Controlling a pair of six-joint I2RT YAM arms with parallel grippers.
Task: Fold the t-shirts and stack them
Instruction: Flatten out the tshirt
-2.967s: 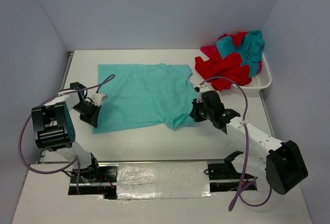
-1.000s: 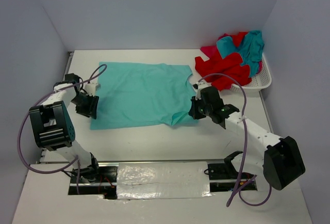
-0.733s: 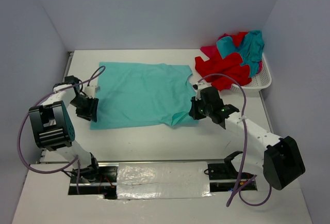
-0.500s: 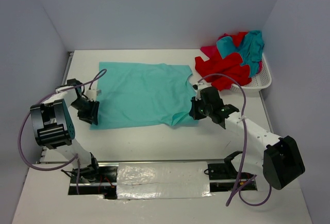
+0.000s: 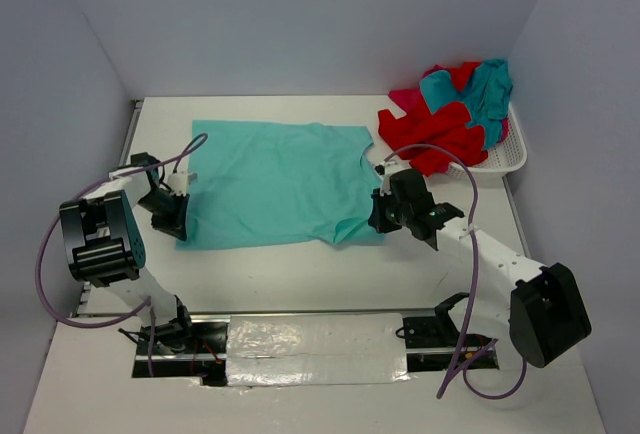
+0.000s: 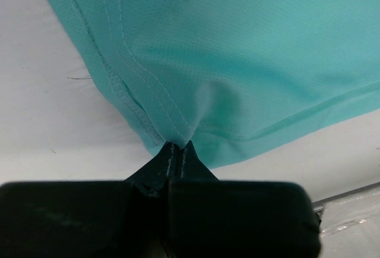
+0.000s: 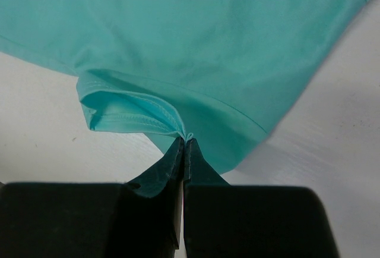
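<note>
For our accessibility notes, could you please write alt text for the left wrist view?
The left gripper, shut, pinches the stitched hem at a corner of a teal t-shirt, puckering the cloth just above the closed black jaws. The shirt lies spread on a white table.

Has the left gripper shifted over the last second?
Yes, slightly: the left gripper has barely moved, still holding the teal t-shirt's near corner.
</note>
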